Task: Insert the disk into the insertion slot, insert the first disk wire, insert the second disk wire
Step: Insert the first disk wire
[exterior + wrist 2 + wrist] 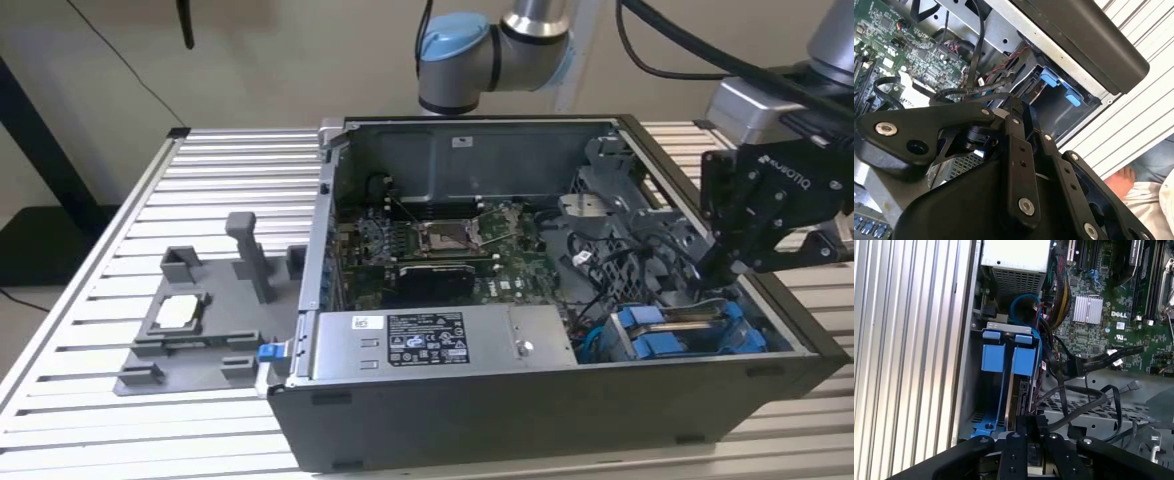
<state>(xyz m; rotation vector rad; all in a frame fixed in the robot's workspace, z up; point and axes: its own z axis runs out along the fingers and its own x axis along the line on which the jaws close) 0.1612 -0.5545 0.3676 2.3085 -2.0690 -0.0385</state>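
The disk [683,336], silver metal in a bright blue carrier frame, sits in the insertion slot [617,345] at the case's near corner on the exterior view's right. In the first wrist view the disk [1015,390] stands on edge between blue carrier parts inside the grey cage [970,390]. My gripper [731,272] reaches down into the case just behind the disk. Its fingers are drawn close together in both wrist views [1030,421] [1013,107], and a dark disk wire [1074,412] runs in between the tips. What lies between the pads is hidden.
A grey power supply box [427,345] with a sticker fills the case's near side, beside the motherboard [454,245]. Loose black cables [1094,360] cross behind the cage. A grey fixture [187,320] stands on the slatted table. A person's hand [1121,180] shows beside the table.
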